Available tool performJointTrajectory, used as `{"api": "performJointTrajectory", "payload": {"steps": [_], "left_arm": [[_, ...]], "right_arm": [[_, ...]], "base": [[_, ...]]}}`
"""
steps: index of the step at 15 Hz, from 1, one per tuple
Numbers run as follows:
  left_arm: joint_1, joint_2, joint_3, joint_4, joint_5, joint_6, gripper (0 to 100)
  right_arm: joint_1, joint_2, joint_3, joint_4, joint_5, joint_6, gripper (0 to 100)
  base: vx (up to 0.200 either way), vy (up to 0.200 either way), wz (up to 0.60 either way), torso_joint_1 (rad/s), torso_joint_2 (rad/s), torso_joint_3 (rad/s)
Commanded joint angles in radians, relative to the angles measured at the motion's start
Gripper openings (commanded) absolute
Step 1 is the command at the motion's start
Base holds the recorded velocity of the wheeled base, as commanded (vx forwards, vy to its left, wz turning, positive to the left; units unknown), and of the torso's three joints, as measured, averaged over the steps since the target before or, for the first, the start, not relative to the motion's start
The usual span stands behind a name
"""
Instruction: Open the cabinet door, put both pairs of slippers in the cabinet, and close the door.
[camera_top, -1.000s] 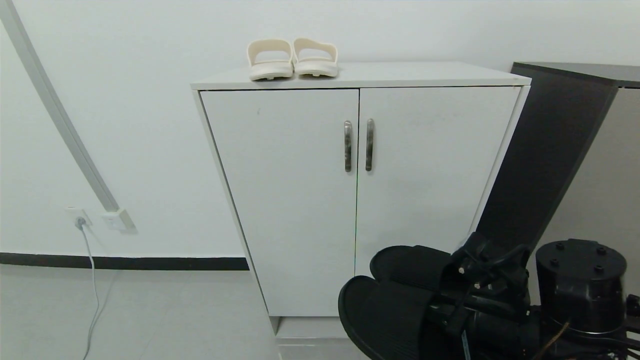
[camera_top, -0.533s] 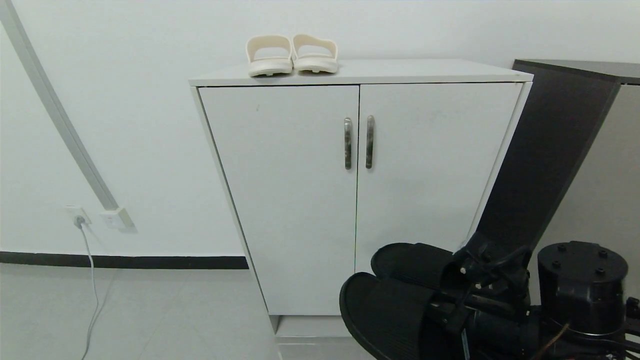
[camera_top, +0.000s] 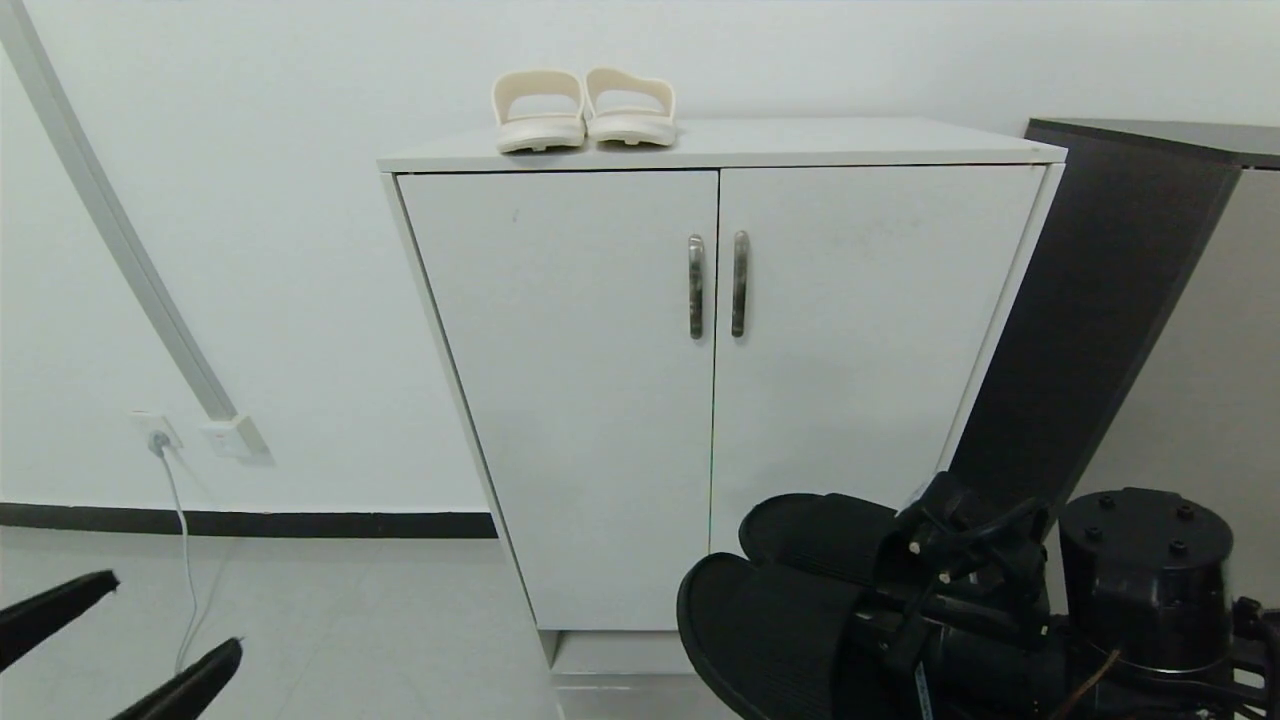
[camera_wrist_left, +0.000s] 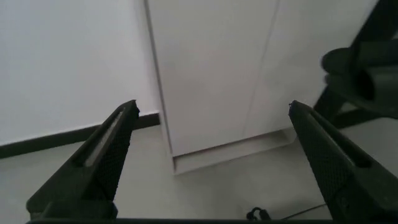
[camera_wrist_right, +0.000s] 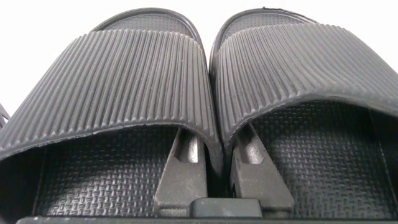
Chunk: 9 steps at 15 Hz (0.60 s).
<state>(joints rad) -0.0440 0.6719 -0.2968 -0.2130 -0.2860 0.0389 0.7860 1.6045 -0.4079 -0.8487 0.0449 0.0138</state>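
Note:
A white two-door cabinet stands against the wall, both doors shut, with two metal handles at the centre seam. A cream pair of slippers sits on its top, left of the middle. My right gripper is low at the right in front of the right door, shut on the black pair of slippers. In the right wrist view its fingers pinch the two black slippers together by their inner walls. My left gripper hangs open and empty low at the left; the left wrist view shows its gripper facing the cabinet's base.
A dark cabinet stands close against the white one's right side. A wall socket with a white cable is at the lower left, below a slanted grey conduit. Grey floor lies open in front on the left.
My left gripper's fingers have come up into the head view at the lower left. The right gripper with the black slippers shifted very slightly; the cabinet and cream slippers stayed put.

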Motion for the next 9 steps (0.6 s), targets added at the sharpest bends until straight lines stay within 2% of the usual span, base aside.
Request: {"api": "performJointTrajectory", "payload": {"steps": [1, 3, 5, 6, 7, 8, 9], "left_arm": [[-0.094, 0.270, -0.081, -0.117, -0.042, -0.007, 100], [-0.165, 0.373, -0.122, -0.187, -0.041, -0.017, 100], [-0.257, 0.528, -0.240, -0.261, -0.039, -0.073, 100], [-0.280, 0.569, -0.278, -0.278, -0.039, -0.099, 100], [-0.321, 0.624, -0.344, -0.293, -0.039, -0.143, 100], [-0.350, 0.667, -0.393, -0.296, -0.039, -0.162, 100], [-0.370, 0.715, -0.441, -0.298, -0.038, -0.163, 100]], "right_arm": [[0.001, 0.003, 0.000, 0.000, 0.000, 0.000, 0], [-0.001, 0.003, 0.000, 0.000, 0.000, 0.000, 0], [-0.001, 0.003, 0.000, 0.000, 0.000, 0.002, 0], [-0.001, 0.003, 0.000, 0.000, 0.000, 0.002, 0], [-0.001, 0.003, 0.001, 0.000, 0.000, 0.000, 0], [-0.001, 0.003, 0.001, 0.000, 0.000, 0.002, 0], [-0.001, 0.003, 0.001, 0.000, 0.000, 0.002, 0]], "base": [[0.000, 0.000, 0.00, 0.000, 0.00, 0.000], [0.000, 0.000, 0.00, 0.000, 0.00, 0.000], [0.000, 0.000, 0.00, 0.000, 0.00, 0.000], [0.000, 0.000, 0.00, 0.000, 0.00, 0.000], [0.000, 0.000, 0.00, 0.000, 0.00, 0.000], [0.000, 0.000, 0.00, 0.000, 0.00, 0.000], [0.000, 0.000, 0.00, 0.000, 0.00, 0.000]]}}
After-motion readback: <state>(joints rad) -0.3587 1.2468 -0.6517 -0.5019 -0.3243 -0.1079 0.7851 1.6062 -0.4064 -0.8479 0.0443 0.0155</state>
